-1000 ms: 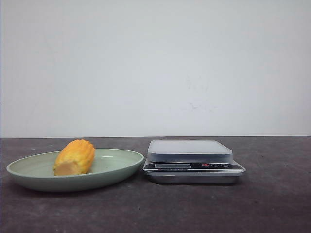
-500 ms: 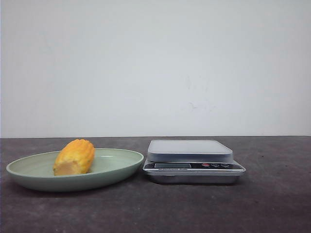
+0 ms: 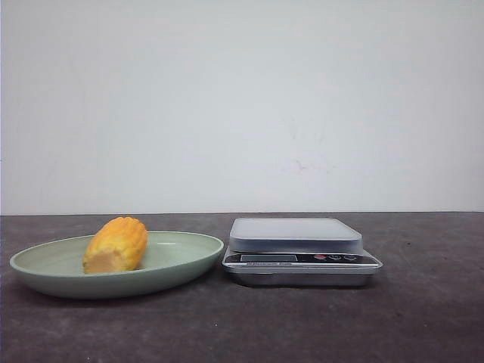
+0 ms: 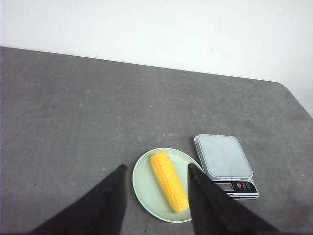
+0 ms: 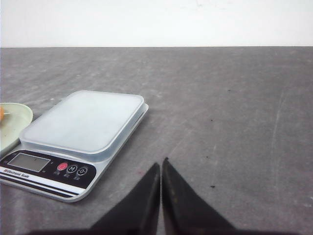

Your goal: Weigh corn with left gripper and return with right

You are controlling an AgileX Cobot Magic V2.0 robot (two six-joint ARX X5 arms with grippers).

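The yellow-orange corn (image 3: 116, 244) lies on the pale green plate (image 3: 181, 261) at the left of the table. In the left wrist view the corn (image 4: 169, 180) lies lengthwise on the plate (image 4: 142, 183), far below my left gripper (image 4: 156, 167), which is open and empty with its fingers framing the plate. The scale (image 3: 299, 249) stands right of the plate, its platform bare. My right gripper (image 5: 161, 162) is shut and empty, low over the table beside the scale (image 5: 80, 139). Neither gripper shows in the front view.
A white wall stands behind the dark grey table. The table's far right corner shows in the left wrist view (image 4: 288, 90). A sliver of the plate's rim (image 5: 12, 122) shows in the right wrist view.
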